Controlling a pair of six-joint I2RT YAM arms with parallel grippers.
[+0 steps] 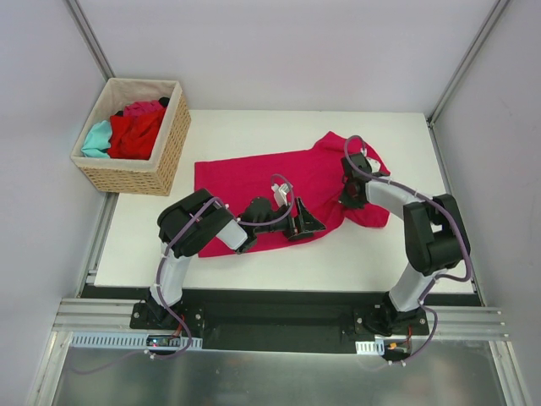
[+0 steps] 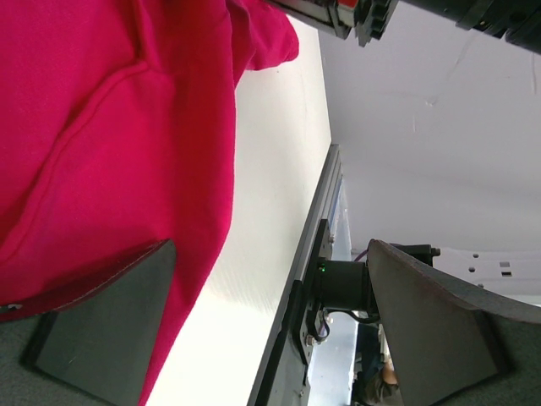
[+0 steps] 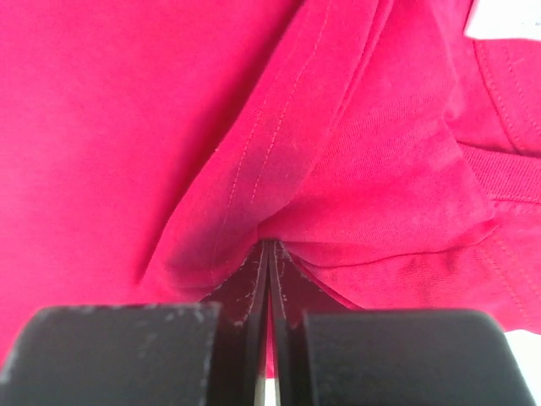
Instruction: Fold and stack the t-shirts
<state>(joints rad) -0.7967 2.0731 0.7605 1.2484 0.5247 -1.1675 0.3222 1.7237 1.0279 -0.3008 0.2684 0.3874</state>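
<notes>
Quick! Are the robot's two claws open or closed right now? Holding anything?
Left gripper: open, holding nothing, at the magenta t-shirt's edge.
Right gripper: closed, pinching a fold of the magenta t-shirt.

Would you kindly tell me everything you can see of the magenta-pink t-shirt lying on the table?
The magenta-pink t-shirt is soft knit cloth with stitched seams and a white label by the collar. It lies spread across the white table, mostly flat, but bunched and wrinkled at its right end. There the right gripper has its jaws shut on a raised fold. The left gripper sits at the shirt's near edge, jaws open, one finger against the cloth.
</notes>
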